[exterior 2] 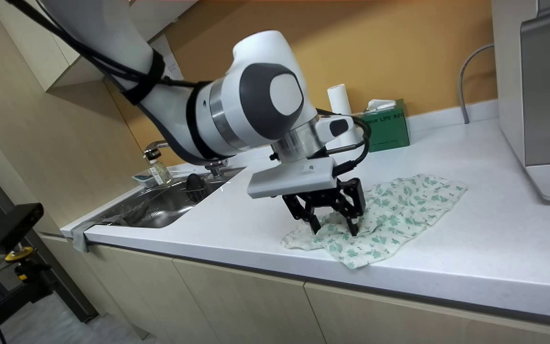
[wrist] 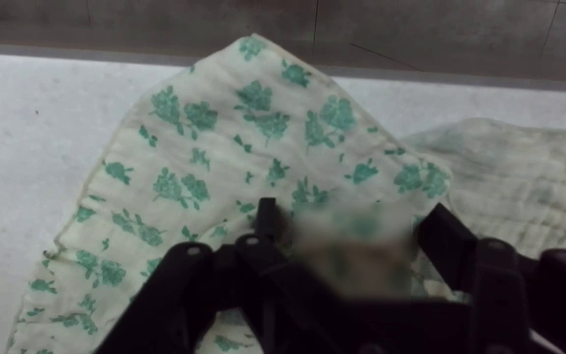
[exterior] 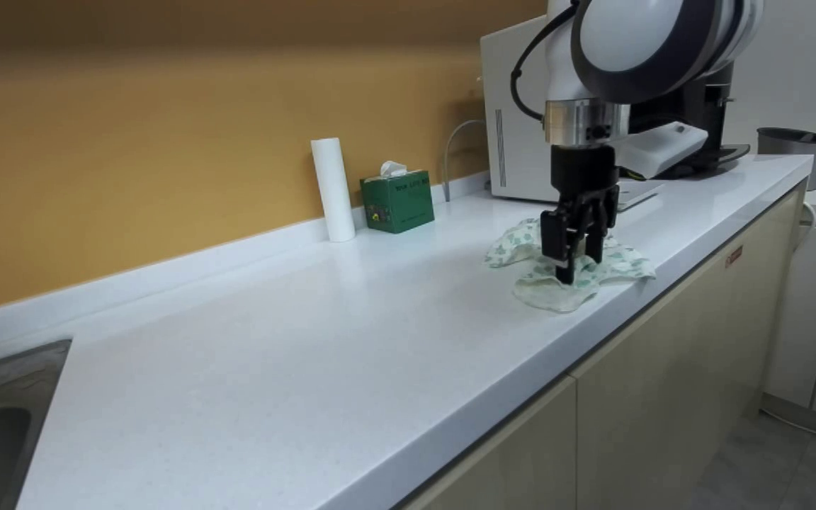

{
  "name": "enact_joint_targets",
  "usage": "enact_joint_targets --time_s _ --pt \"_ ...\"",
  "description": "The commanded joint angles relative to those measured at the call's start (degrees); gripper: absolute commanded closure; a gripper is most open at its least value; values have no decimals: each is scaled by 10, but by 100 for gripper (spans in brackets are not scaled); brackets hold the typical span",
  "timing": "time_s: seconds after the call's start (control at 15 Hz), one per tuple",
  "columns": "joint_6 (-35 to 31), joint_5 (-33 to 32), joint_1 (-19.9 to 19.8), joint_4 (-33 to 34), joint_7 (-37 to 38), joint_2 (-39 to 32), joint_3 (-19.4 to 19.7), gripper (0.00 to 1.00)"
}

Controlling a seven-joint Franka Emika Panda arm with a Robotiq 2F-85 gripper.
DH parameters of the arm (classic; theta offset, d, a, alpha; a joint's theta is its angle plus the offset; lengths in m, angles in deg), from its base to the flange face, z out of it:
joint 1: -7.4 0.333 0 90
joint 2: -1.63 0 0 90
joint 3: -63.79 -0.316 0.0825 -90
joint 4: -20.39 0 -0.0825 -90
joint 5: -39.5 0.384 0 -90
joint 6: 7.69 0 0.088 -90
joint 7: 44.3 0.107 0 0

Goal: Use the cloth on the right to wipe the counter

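The cloth, white with green flower prints, lies crumpled and partly folded on the white counter [exterior: 252,382]. It shows in both exterior views [exterior: 624,263] [exterior 2: 413,203] and fills much of the wrist view [wrist: 243,132]. One corner reaches the counter's front edge. My gripper [exterior: 580,270] points down at the cloth, with its fingertips at or just above the fabric. In an exterior view the gripper [exterior 2: 334,231] has its fingers spread apart. In the wrist view the gripper [wrist: 354,209] is open, with cloth between and below the fingers. That area is blurred, and whether the tips touch is unclear.
A white paper roll [exterior: 333,190] and a green tissue box [exterior: 398,203] stand by the back wall. A large white appliance [exterior: 521,134] and a black machine [exterior: 712,117] stand behind the arm. A metal sink [exterior 2: 160,212] is set into the counter's far end.
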Motion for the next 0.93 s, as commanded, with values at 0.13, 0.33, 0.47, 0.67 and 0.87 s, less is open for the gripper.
enact_joint_targets --time_s 0.13,0.33,0.47,0.67,0.87 --pt "-7 -12 11 12 21 -4 16 68" --pt "1 8 10 20 6 -8 5 90" --pt "5 12 17 32 6 -19 -4 99" --pt "-6 13 36 71 24 -54 -14 100" --pt "-19 -4 65 135 73 -102 0 99"
